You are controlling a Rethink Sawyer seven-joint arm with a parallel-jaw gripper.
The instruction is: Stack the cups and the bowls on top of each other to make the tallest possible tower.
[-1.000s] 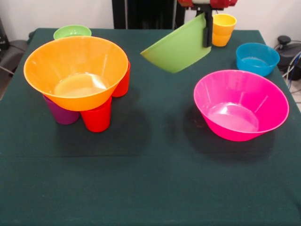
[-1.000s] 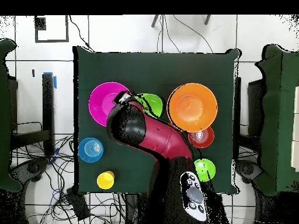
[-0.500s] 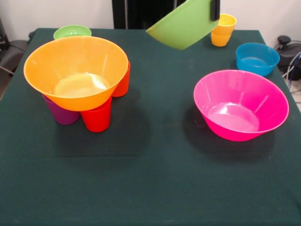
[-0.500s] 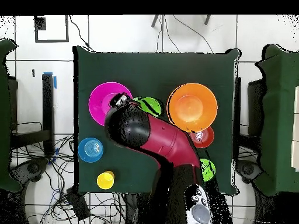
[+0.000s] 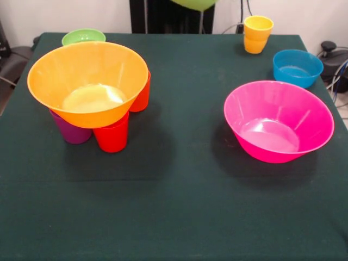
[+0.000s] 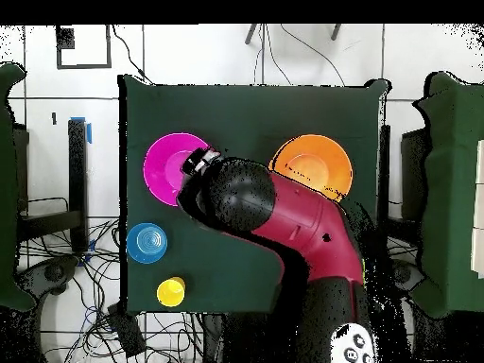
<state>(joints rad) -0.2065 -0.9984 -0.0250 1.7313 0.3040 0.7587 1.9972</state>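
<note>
The large yellow-orange bowl (image 5: 88, 81) rests upright on a purple cup (image 5: 70, 132), a red cup (image 5: 111, 137) and a red-orange cup (image 5: 142, 97) at the left. Alone on the cloth at the right sits the large pink bowl (image 5: 278, 120). Only the bottom rim of the light green bowl (image 5: 196, 4) shows at the top edge of the front view, lifted high above the table. In the overhead view the arm's end with my gripper (image 6: 197, 163) hangs beside the pink bowl (image 6: 170, 165), and the arm hides the green bowl.
A small green bowl (image 5: 83, 36) stands at the far left corner. A small blue bowl (image 5: 297, 67) and a yellow cup (image 5: 258, 26) on a small orange piece stand at the far right. The arm (image 6: 284, 213) covers the table's middle from above.
The light green bowl has risen steadily until it is almost out of the front view's top. In the overhead view the arm's bulk has swung toward the orange bowl.
</note>
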